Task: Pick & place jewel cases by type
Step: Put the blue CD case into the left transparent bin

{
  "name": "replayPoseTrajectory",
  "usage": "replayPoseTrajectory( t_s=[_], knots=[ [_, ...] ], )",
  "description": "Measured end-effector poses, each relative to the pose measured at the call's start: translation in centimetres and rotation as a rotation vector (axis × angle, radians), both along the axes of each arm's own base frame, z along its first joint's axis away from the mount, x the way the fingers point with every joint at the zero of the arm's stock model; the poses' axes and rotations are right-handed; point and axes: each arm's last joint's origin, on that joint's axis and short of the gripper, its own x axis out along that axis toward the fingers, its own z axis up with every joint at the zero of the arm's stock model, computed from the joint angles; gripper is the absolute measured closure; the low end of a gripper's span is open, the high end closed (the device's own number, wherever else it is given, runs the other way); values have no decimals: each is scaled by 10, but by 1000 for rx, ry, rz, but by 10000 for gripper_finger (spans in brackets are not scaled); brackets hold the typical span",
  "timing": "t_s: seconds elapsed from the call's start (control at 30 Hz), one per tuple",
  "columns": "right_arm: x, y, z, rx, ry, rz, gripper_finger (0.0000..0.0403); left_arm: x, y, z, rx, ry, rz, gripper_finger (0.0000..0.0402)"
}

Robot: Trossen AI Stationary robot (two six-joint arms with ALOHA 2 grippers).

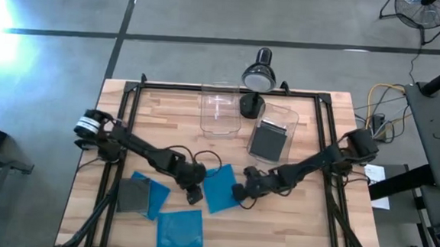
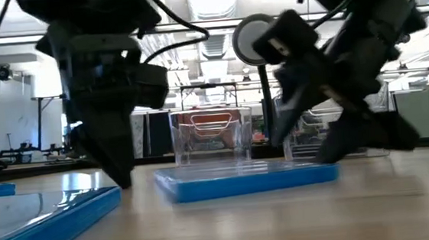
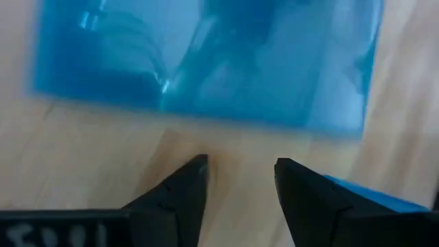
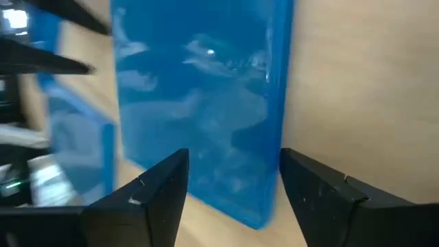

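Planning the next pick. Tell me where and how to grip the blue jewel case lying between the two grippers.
The blue jewel case lies flat on the table, so probably pinch it across two opposite thin edges from above. The right gripper, open, already straddles one end; the left gripper, also open, sits just off another edge. The right looks better placed.

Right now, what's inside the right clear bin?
In the high view the right clear bin holds one dark grey jewel case, lying flat. Whether more cases sit under it cannot be seen. The neighbouring clear bin looks empty.
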Motion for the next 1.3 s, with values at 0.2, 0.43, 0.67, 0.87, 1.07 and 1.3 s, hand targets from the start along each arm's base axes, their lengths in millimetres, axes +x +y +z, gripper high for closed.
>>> replayPoseTrajectory(
  t_s=[0.2,0.43,0.67,0.87,1.07,1.3],
  knots=[
    [34,9,-1,85,-144,37,179,26,-2,-6,5,-5,-38,246],
    [52,1,52,-50,-328,64,179,21,-2,-6,25,3,-87,246],
    [51,-3,51,-69,-101,100,179,14,5,11,127,-49,17,246],
    [49,-6,52,-28,-91,106,243,1,18,27,292,-16,105,246],
    [50,-22,68,-72,-146,103,373,-27,24,61,380,-10,123,246],
    [37,-70,128,-288,-262,-34,372,-82,36,113,439,-22,290,246]
  ],
)
